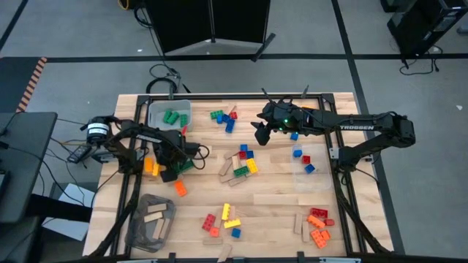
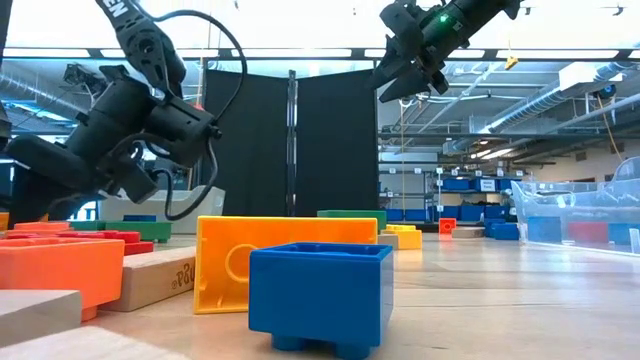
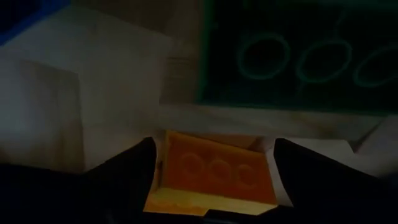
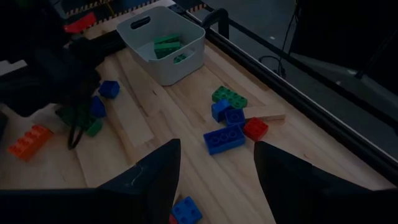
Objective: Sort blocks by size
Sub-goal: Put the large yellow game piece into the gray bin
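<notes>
- High view: I see the left gripper [image 1: 170,169] down low at the left side of the table [image 1: 278,197], just beside a yellow-orange brick [image 1: 152,167]; an orange brick [image 1: 180,188] lies near it toward the front. A grey bin [image 1: 170,114] at the back left holds green bricks [image 1: 171,116]. The right gripper [image 1: 261,131] is near the back middle, close to a cluster of green, blue and red bricks [image 1: 223,118]. A mixed pile [image 1: 243,165] sits mid-table, a clear bin [image 1: 306,165] to the right holds a few blue and red bricks, a bin [image 1: 151,219] at the front left holds tan wooden pieces [image 1: 156,212], and orange and red bricks [image 1: 319,225] lie at the front right
- Low view: a blue brick [image 2: 320,293] and a yellow brick [image 2: 285,258] stand nearest the camera, with an orange brick [image 2: 55,272] and a wooden piece [image 2: 160,278] beside them. The right gripper [image 2: 405,70] hangs high above the table, empty
- Left wrist view: my left fingers [image 3: 124,174] stand wide apart on either side of a yellow-orange studded brick [image 3: 214,177]; I cannot tell whether they touch it
- Right wrist view: the right fingers [image 4: 158,171] are parted with nothing between them, above a blue brick [image 4: 224,139] and a small red one [image 4: 255,128]
</notes>
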`<state>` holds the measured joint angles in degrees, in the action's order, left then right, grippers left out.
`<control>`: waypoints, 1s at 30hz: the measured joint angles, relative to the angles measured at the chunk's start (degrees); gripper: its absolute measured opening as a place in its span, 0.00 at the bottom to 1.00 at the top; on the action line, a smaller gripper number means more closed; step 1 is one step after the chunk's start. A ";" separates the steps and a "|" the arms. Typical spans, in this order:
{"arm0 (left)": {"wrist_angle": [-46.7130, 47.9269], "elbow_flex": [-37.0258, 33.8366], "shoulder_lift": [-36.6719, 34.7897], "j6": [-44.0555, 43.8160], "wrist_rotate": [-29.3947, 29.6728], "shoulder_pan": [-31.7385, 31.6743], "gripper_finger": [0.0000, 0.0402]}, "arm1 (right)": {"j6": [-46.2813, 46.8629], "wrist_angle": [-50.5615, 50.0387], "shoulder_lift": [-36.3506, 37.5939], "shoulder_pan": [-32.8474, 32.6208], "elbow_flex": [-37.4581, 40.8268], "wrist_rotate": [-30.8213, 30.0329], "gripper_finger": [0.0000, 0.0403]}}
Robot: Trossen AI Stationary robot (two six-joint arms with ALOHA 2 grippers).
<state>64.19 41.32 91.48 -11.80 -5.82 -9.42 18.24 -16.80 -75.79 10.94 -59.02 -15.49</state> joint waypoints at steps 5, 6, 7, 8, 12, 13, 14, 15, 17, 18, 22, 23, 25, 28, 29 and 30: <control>3.58 0.00 0.00 -1.68 2.32 -0.79 0.78 | 0.00 0.00 0.00 -0.02 0.00 -0.02 0.55; 4.35 0.00 0.00 -1.91 3.53 -1.03 0.78 | 0.00 0.00 0.00 -0.02 0.00 -0.02 0.55; 4.77 0.00 0.00 -1.96 4.26 -1.23 0.78 | 0.00 0.00 0.00 -0.02 -0.01 -0.02 0.55; 5.31 0.00 0.00 -1.96 4.52 -1.51 0.78 | -0.02 0.00 0.00 -0.02 0.00 -0.02 0.55; 6.46 0.01 0.00 -2.19 1.18 -2.60 0.78 | 0.00 0.00 0.00 -0.02 0.00 -0.02 0.55; 6.50 0.00 0.00 -2.63 0.26 -2.70 0.78 | -0.02 0.00 0.00 -0.02 0.00 0.00 0.55; 6.62 0.00 0.00 -3.39 -0.39 -2.84 0.78 | 0.00 0.00 0.00 -0.02 0.00 -0.02 0.55; 6.83 0.00 0.00 -3.74 -1.18 -2.92 0.78 | 0.00 0.00 0.00 -0.02 0.00 -0.01 0.55; 6.84 0.01 0.00 -4.13 -3.03 -2.96 0.78 | -0.01 -0.01 0.00 -0.02 0.00 0.00 0.55; 6.71 0.00 0.00 -4.15 -3.80 -2.96 0.78 | -0.03 -0.01 0.00 -0.02 0.00 -0.01 0.55; 6.27 0.02 0.00 -5.25 -4.27 -2.96 0.78 | -0.26 0.00 0.00 -0.02 0.00 0.00 0.55; 6.04 0.00 0.00 -5.67 -4.15 -2.96 0.78 | -0.26 0.00 0.00 -0.02 0.00 0.00 0.55; 5.59 0.00 0.00 -6.57 -3.97 -2.96 0.77 | -0.30 0.00 0.00 -0.02 0.00 0.00 0.55; 5.39 0.00 0.00 -6.87 -3.87 -2.96 0.74 | -0.37 0.00 0.00 -0.02 0.00 0.00 0.55; 5.32 0.00 0.00 -6.91 -3.87 -2.96 0.72 | -0.39 -0.02 0.00 -0.02 0.00 0.00 0.55; 5.37 0.00 0.00 -7.05 -3.88 -2.96 0.70 | -0.39 -0.02 0.00 -0.02 0.00 0.00 0.55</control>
<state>69.56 41.32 91.48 -18.86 -9.70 -12.38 17.85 -16.81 -75.79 10.92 -59.02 -15.49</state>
